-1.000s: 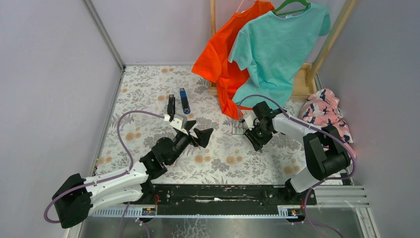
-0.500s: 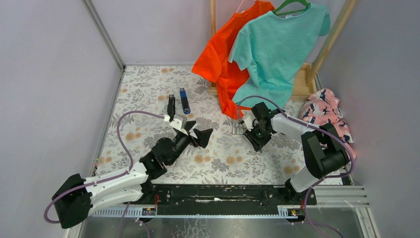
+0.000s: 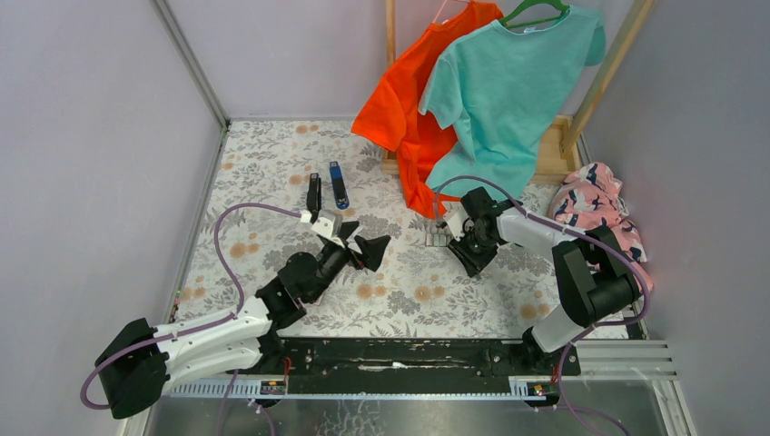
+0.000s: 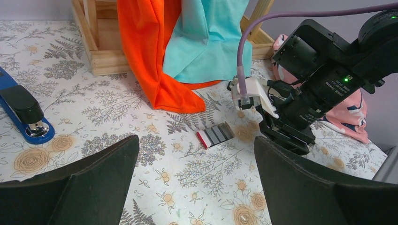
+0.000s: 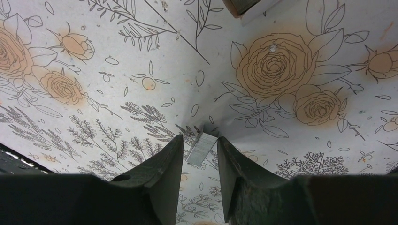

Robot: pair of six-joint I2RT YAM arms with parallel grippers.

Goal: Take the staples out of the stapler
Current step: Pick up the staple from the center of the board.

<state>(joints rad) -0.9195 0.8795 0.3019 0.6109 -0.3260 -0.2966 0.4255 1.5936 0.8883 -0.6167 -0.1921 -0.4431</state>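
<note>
My right gripper point(image 5: 199, 140) is closing on a strip of staples point(image 5: 202, 151), low at the cloth point(image 5: 281, 117), probably to lift it. My left gripper point(image 4: 196, 154) hangs wide open, idle. The stapler point(image 3: 313, 193) lies far left beside a blue bar point(image 3: 339, 184). A red-and-white card point(image 4: 214, 135) sits just left of that right gripper.

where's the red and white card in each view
Top external: the card lies mid-table, right beside the right claw.
Left wrist: centre of the picture, beside that same claw.
Right wrist: cannot tell; only an unclear edge at the top.
Shared landmark: the right claw, closing on a staple strip.
</note>
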